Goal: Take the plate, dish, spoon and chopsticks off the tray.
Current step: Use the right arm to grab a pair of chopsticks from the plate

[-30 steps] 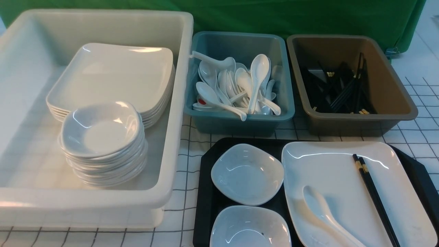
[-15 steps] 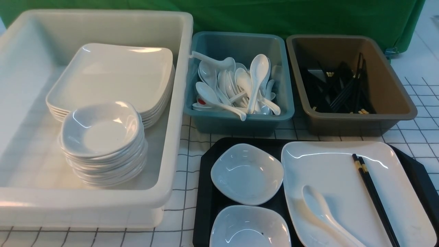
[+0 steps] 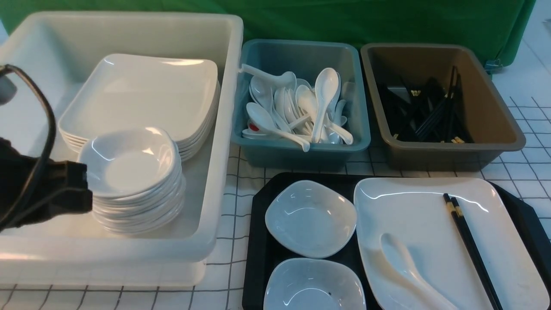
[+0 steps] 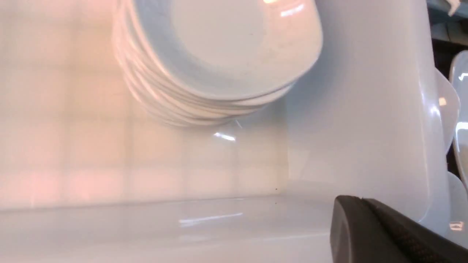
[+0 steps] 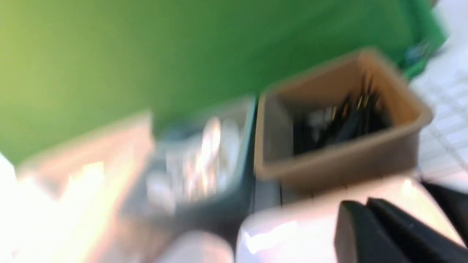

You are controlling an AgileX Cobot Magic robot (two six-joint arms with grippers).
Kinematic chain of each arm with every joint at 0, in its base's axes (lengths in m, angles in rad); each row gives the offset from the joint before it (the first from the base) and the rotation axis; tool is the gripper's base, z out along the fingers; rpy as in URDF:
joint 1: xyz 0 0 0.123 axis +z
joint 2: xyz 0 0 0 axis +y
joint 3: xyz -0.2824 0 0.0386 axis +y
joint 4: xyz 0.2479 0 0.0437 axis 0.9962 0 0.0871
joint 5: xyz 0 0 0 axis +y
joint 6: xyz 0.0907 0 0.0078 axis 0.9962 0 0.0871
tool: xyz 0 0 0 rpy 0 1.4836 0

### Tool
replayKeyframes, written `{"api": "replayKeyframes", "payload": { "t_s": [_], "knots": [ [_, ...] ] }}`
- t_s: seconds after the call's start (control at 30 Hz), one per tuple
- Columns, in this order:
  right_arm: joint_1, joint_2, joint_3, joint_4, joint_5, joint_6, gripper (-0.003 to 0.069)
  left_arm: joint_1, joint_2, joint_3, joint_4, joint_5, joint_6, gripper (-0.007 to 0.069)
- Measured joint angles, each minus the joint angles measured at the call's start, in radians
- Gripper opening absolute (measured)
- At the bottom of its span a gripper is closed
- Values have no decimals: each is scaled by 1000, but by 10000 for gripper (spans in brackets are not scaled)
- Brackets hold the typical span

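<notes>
Your left gripper (image 4: 353,202), jaws pressed together on nothing, hangs over the big white plastic bin (image 3: 107,258) beside its stack of small white dishes (image 3: 129,163), well apart from the black rectangular plastic tray (image 3: 258,258). Your right gripper (image 5: 360,206), also closed and empty, hovers by the rim of the large glossy white rounded-square plate (image 3: 422,224) on that tray. The plate carries the white soup spoon (image 3: 400,258) and the thin black chopsticks (image 3: 467,241).

The spoon (image 3: 404,269) and chopsticks (image 3: 469,245) lie on the plate (image 3: 424,213), right of two dishes (image 3: 310,217) on the tray (image 3: 257,258).
</notes>
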Motion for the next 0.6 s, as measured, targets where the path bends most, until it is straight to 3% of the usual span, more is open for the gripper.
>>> {"api": "replayKeyframes", "payload": {
  "t_s": [0.13, 0.27, 0.47, 0.6],
  "knots": [
    [57, 278, -190, -103, 197, -53, 8, -97, 13, -40, -16, -44, 26, -11],
    [67, 638, -382, -152, 394, -112, -1, -314, 28, -90, -23, -93, 33, -11],
    [54, 1025, -576, -159, 498, -186, -1, -668, 109, -118, 43, -115, 17, -13],
    [6, 1219, -701, -155, 573, -193, 29, -801, 196, -124, 82, -150, -26, -13]
  ]
}}
